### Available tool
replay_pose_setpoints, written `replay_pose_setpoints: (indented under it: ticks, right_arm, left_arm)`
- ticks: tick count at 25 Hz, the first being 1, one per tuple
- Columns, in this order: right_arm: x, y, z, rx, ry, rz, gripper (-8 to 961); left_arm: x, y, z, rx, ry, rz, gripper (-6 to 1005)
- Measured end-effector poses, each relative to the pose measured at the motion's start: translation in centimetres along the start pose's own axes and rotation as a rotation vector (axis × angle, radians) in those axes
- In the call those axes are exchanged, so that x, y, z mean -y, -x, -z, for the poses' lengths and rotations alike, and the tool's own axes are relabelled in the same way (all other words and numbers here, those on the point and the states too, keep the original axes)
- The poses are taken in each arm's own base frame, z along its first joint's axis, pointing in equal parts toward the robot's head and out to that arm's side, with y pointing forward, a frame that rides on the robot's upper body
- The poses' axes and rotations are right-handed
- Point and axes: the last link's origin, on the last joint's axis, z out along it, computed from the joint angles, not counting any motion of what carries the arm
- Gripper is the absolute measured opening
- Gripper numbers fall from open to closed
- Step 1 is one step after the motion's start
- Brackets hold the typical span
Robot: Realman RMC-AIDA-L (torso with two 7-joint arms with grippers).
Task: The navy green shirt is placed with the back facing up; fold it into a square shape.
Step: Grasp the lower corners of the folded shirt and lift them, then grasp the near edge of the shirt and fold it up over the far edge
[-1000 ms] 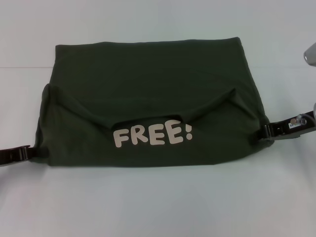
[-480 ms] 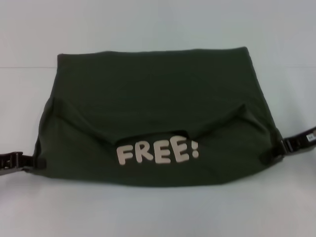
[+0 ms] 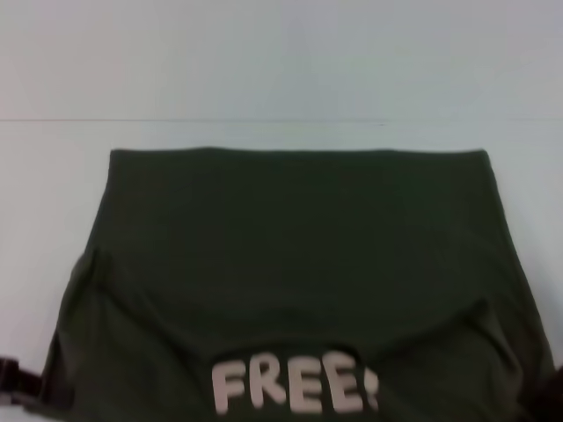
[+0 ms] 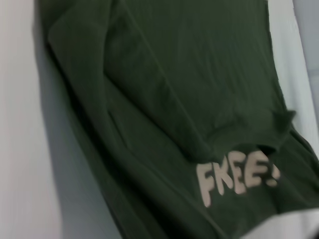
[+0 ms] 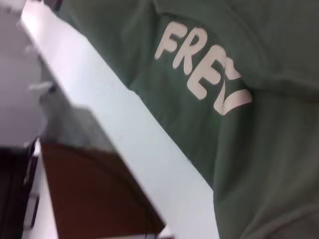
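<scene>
The navy green shirt (image 3: 299, 264) lies on the white table (image 3: 264, 70), dark olive with a pale "FREE!" print (image 3: 295, 385) on a folded-over flap near the front. Its far edge runs straight across the middle of the head view. At the shirt's near left corner my left gripper (image 3: 37, 387) pinches the cloth edge. A dark bit of my right gripper (image 3: 549, 397) shows at the near right corner, mostly cut off. The shirt (image 4: 164, 99) and print fill the left wrist view. In the right wrist view the shirt (image 5: 259, 99) reaches close to the table's edge.
Bare white tabletop lies beyond the shirt up to a seam line (image 3: 281, 119). The right wrist view shows the table's front edge (image 5: 124, 139) with a brown surface (image 5: 94, 194) below it.
The shirt has slid toward me across the table, its far edge dropping from the upper part of the head view to the middle. Both grippers moved back with it to the bottom corners.
</scene>
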Motion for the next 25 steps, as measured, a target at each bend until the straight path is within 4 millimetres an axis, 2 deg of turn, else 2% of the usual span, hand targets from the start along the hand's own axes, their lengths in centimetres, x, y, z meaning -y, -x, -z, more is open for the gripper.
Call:
replay_pose_setpoints:
  ticks: [4,7,12,19,20,21,22,25]
  right_arm:
    - [-0.1,-1.3,-0.8,-0.065,0.021,0.023,40]
    - [-0.1,-1.9,-1.4,-0.093,0.037,0.042,40]
    - [-0.3,-2.3,-2.2,-0.104,0.061,0.052,41]
    - [0.1,-2.1,-1.0,0.017,0.066,0.021,41]
    - [0.3,-1.9,-0.2,0.082,0.065,0.001,41]
    - [0.3,-1.9,-0.2,0.082,0.065,0.001,41]
    - [0.6,-1.7,0.9,0.156,0.058,-0.025,40]
    - [1.1,-1.5,1.8,0.221,0.05,-0.066,40]
  left_arm:
    - [-0.6,1.6,-0.2,0.123,0.041,0.007,36]
    - [-0.9,2.8,-1.1,0.222,0.074,0.021,36]
    - [-1.1,3.6,-2.1,0.285,0.109,0.022,37]
    - [-1.6,1.6,-0.4,0.15,0.155,0.004,38]
    - [-1.8,1.1,-0.1,0.12,0.167,-0.001,38]
    - [-2.0,0.6,0.3,0.083,0.182,-0.006,38]
    - [-2.2,0.2,0.6,0.05,0.197,-0.01,38]
    - [-2.6,-0.9,1.1,-0.028,0.224,-0.013,38]
